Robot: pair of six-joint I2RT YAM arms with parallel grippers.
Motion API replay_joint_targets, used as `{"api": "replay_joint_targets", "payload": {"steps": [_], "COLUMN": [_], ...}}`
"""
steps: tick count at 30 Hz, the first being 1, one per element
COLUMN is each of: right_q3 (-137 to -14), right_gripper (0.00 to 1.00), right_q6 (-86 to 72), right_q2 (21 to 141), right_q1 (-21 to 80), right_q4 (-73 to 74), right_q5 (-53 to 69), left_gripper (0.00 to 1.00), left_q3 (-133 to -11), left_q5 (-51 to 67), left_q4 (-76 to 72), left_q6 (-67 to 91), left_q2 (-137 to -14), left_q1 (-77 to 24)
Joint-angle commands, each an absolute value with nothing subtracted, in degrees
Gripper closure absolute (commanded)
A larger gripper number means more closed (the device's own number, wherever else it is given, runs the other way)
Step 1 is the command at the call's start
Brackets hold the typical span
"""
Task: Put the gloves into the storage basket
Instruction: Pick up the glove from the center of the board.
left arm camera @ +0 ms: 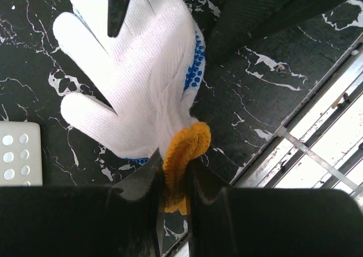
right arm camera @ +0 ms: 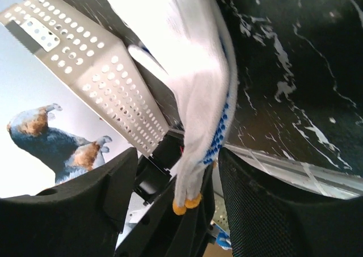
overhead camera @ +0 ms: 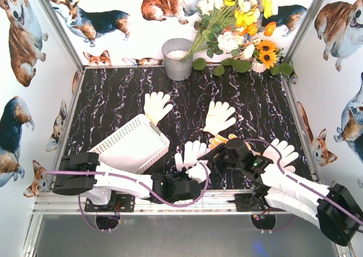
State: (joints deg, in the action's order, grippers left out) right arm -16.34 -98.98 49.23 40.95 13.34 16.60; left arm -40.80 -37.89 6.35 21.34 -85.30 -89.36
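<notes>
1. Gloves lie scattered over the dark marbled table (overhead camera: 113, 98), none visibly inside the storage basket (overhead camera: 125, 138), which sits at the near left beside the left arm; whether its mouth faces up cannot be told from above
2. One of them, the dotted glove (left arm camera: 142, 70), white knit with blue dots, lies near the front edge between the two arms, just right of the basket, fingers pointing far
3. The left gripper (left arm camera: 174, 161) is clamped together on its orange cuff (left arm camera: 184, 146), bunching it into a fold; the thick hem likely gives a firm hold from which the whole glove can hang
4. The right gripper (right arm camera: 176, 166) straddles the same glove with jaws apart, pinching nothing, apparently leaving the carry to the arm nearer the basket
5. Two cream gloves (overhead camera: 156, 105) (overhead camera: 218, 116) lie farther back, a third (overhead camera: 282, 153) at the near right, and a yellow glove (overhead camera: 216, 140) is half hidden under the right arm
6. What remains for this glove looks like a lift and a short swing left
</notes>
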Motion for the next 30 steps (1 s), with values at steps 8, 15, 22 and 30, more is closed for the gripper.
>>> {"api": "replay_joint_targets", "payload": {"steps": [8, 15, 22, 30], "right_q3": [-22.3, -20.1, -20.5, -20.3], "right_gripper": [0.37, 0.37, 0.37, 0.39], "right_q6": [-93.5, -95.0, -95.6, -95.8], "right_q2": [59.4, 64.5, 71.0, 74.6], "right_q1": [39.7, 40.1, 41.0, 42.4], "right_q4": [6.9, -0.4, -6.4, -10.6], "right_q5": [17.7, 18.9, 20.6, 21.9], "left_gripper": [1.00, 1.00, 1.00, 1.00], "left_q3": [-40.4, -40.3, -38.8, -37.4], "left_q5": [-38.1, -37.9, -36.6, -32.1], "left_q4": [7.4, 6.3, 4.7, 2.5], "left_q6": [24.6, 23.6, 22.8, 20.2], "left_q2": [-82.3, -81.1, -78.6, -75.8], "left_q1": [-87.9, -87.9, -87.8, -87.8]}}
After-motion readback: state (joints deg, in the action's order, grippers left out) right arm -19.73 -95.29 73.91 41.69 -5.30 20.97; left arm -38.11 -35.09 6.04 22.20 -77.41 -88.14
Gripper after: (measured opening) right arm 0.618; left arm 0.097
